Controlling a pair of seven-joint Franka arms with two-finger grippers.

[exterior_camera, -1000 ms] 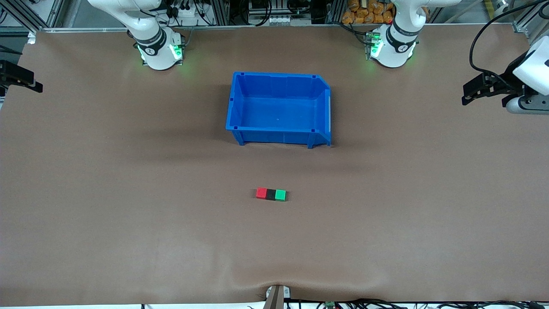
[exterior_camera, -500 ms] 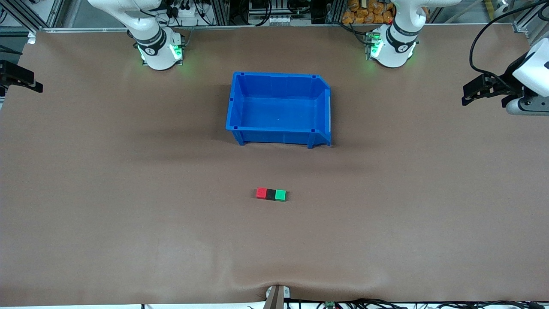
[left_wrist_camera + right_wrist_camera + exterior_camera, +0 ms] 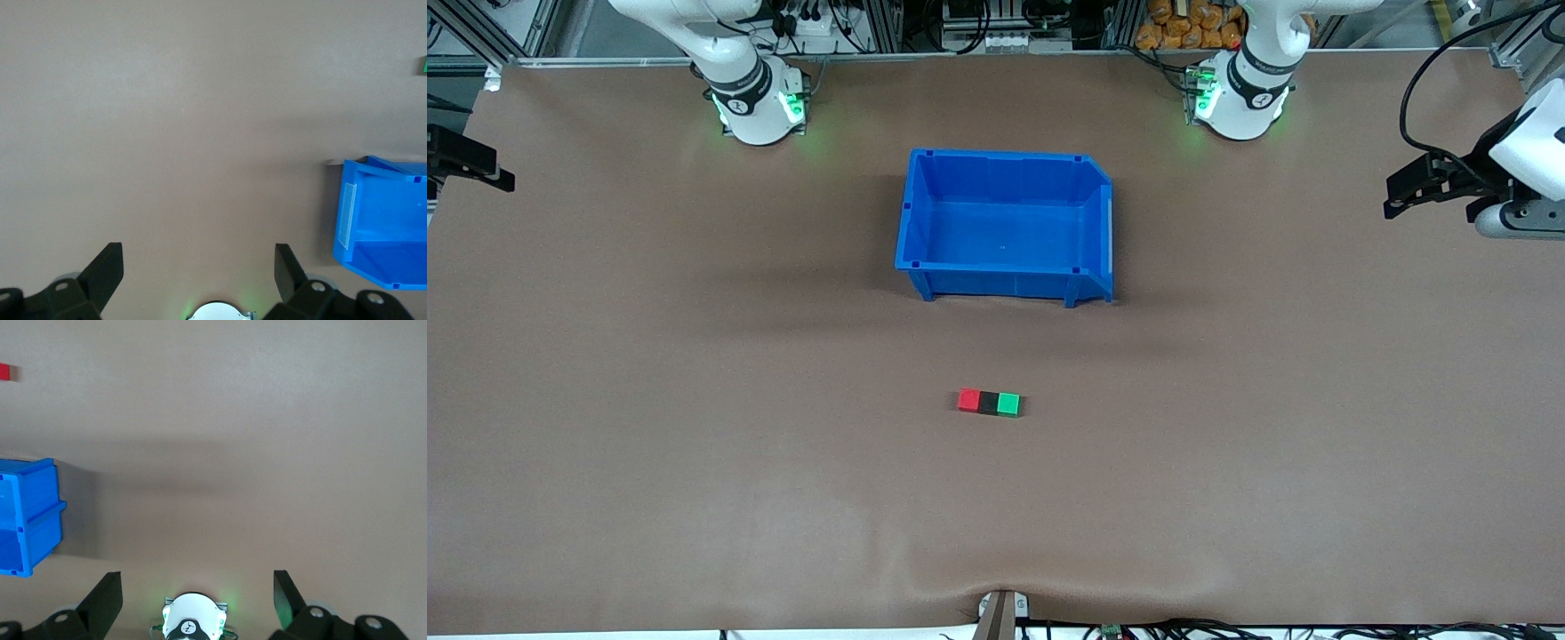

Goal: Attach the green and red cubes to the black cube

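A red cube, a black cube and a green cube lie touching in one row on the brown table, the black one in the middle, nearer to the front camera than the blue bin. My left gripper is open and empty, up over the left arm's end of the table. My right gripper is open and empty over the right arm's end. The left wrist view shows its open gripper and a sliver of the green cube. The right wrist view shows its open gripper and part of the red cube.
An empty blue bin stands mid-table between the arm bases and the cubes; it also shows in the left wrist view and the right wrist view. The right arm's base shows under its gripper.
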